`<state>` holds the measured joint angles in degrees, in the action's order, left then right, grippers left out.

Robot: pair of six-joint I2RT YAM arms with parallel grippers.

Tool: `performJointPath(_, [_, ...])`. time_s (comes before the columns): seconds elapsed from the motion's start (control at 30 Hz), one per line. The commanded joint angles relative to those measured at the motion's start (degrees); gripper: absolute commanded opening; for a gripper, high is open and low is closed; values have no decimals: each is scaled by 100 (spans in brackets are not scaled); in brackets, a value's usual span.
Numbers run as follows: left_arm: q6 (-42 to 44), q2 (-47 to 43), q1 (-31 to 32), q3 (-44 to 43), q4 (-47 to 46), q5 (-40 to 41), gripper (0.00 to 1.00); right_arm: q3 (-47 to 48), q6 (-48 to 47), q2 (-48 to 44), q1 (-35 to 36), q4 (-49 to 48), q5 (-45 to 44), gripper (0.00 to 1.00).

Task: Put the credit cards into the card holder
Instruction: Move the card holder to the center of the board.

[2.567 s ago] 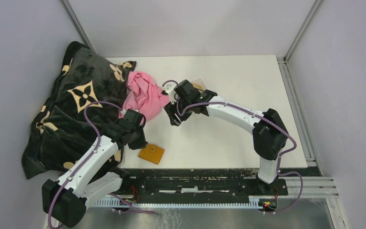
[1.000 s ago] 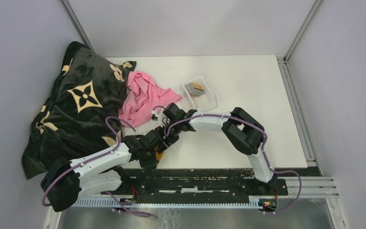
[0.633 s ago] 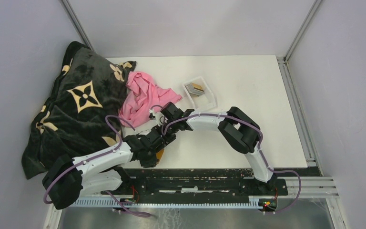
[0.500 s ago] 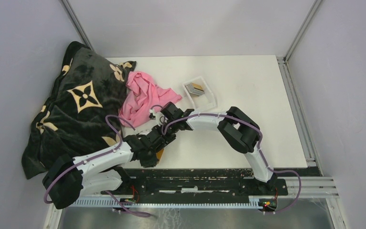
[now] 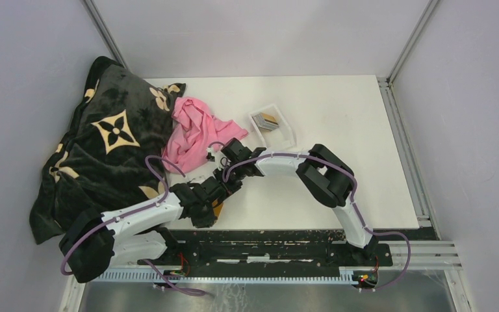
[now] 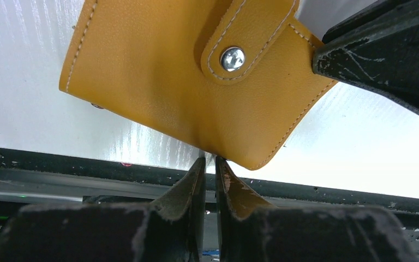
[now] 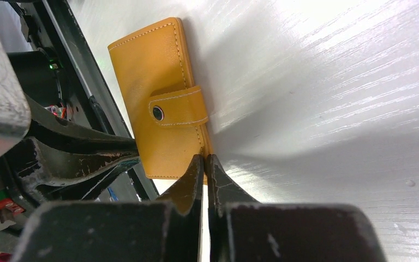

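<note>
Low over white table [image 5: 338, 123], left tool [image 6: 210, 164] rests shut against the card holder and right tool [image 7: 204, 164] pinches it.

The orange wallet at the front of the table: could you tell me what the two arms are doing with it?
Both arms are working on the card holder, which lies closed near the table's front edge with its snap strap fastened. The left gripper rests shut against one edge and the right gripper pinches the edge by the strap. The credit cards sit untouched in the clear tray farther back.
</note>
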<state>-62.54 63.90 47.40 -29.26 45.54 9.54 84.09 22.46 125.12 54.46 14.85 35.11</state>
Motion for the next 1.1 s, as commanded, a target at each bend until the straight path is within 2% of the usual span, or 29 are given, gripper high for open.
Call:
performJointPath(0.0, [-126,229,8,158,-580,593,19,-17,55,-36,25,92,-29,1])
performJointPath(0.37, [77,280,6,-115,-803,785,21,-332,148,-428,-291,92,-438,1])
performJointPath(0.73, [644,359,-2,-898,-1042,1336,25,-1047,290,-1086,-832,128,-1470,1])
performJointPath(1.07, [1548,901,-7,-1506,-2373,1507,33,-1561,686,-1614,-1358,118,-2365,1])
